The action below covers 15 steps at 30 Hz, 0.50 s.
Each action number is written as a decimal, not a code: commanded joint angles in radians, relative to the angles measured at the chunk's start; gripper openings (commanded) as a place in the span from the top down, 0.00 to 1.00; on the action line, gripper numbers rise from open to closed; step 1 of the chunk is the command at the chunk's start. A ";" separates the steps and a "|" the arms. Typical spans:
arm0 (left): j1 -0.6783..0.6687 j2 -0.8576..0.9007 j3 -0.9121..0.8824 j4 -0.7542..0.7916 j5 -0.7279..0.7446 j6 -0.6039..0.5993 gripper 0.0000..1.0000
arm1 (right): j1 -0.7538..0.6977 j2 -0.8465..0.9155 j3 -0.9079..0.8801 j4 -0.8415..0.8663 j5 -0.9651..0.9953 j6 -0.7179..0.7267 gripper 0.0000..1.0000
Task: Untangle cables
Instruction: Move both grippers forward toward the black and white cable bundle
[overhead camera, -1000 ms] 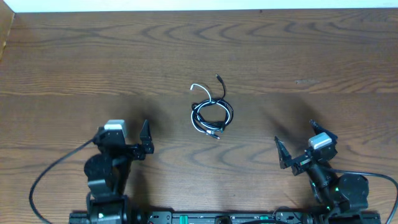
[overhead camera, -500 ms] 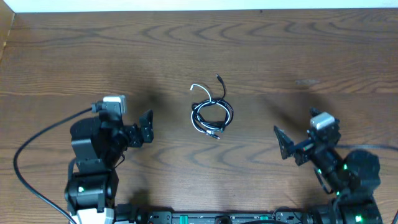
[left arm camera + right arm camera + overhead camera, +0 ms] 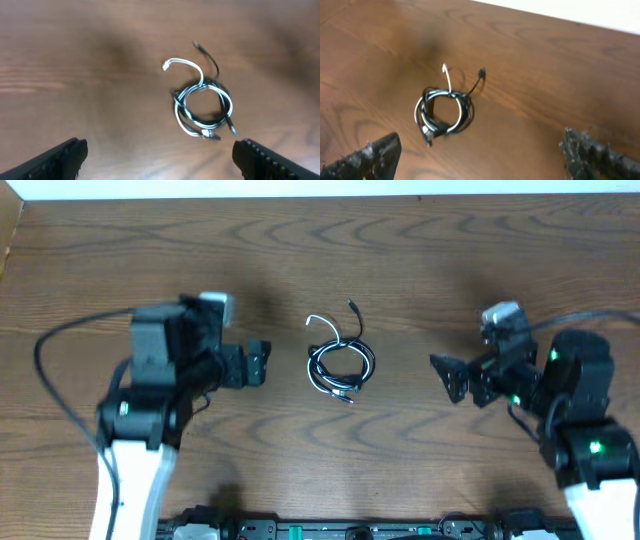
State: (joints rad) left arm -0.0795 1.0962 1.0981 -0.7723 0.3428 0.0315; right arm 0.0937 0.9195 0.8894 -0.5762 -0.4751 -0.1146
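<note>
The black and white cables lie coiled together in a small ring on the wooden table, with a white end and a black end sticking out toward the far side. They also show in the left wrist view and the right wrist view. My left gripper is open and empty, left of the coil. My right gripper is open and empty, right of the coil. Neither touches the cables.
The wooden table extends around the coil. A white wall strip runs along the far edge. A thick black robot wire loops at the left.
Both arms have risen from the near edge and moved toward the coil, the left one from the left, the right one from the right. The cables have not moved.
</note>
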 commanded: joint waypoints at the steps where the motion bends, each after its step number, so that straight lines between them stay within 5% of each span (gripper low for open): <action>1: -0.046 0.112 0.129 -0.061 0.012 0.029 0.02 | -0.008 0.085 0.118 -0.054 -0.053 -0.022 0.01; 15: -0.215 0.436 0.215 -0.092 0.079 0.053 0.02 | -0.007 0.255 0.201 -0.065 -0.175 0.032 0.01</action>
State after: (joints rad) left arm -0.2741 1.4799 1.3014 -0.8722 0.3721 0.0689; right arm 0.0937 1.1618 1.0710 -0.6365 -0.6182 -0.1085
